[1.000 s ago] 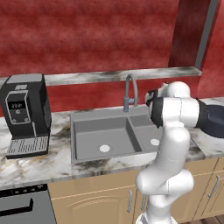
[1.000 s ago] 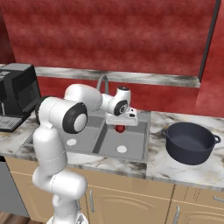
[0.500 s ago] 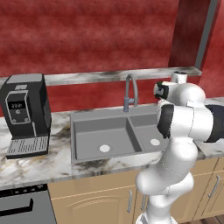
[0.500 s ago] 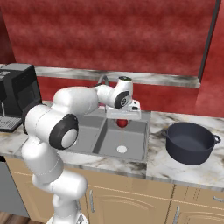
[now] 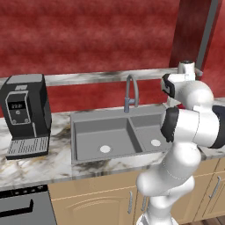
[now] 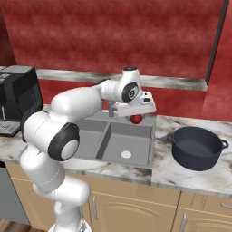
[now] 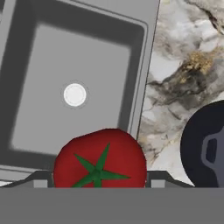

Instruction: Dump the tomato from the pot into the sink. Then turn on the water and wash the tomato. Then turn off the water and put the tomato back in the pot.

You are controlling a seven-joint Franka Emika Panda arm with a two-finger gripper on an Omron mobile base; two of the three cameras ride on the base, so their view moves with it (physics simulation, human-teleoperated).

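The tomato, a glossy red ball with a green stem, hangs in the air over the right rim of the sink. My gripper is shut on it. In the hand view the tomato sits between my two fingertips, above the right basin of the sink and its pale drain. The dark pot stands upright on the marble counter to the right of the sink; its rim shows at the right edge of the hand view.
A grey gooseneck faucet rises behind the sink. A black coffee machine stands on the counter at the left. A marble ledge runs along the red wall. Wooden cabinet doors lie below the counter.
My arm has risen and swung right, carrying the tomato up out of the right basin toward the sink's right rim and the pot.
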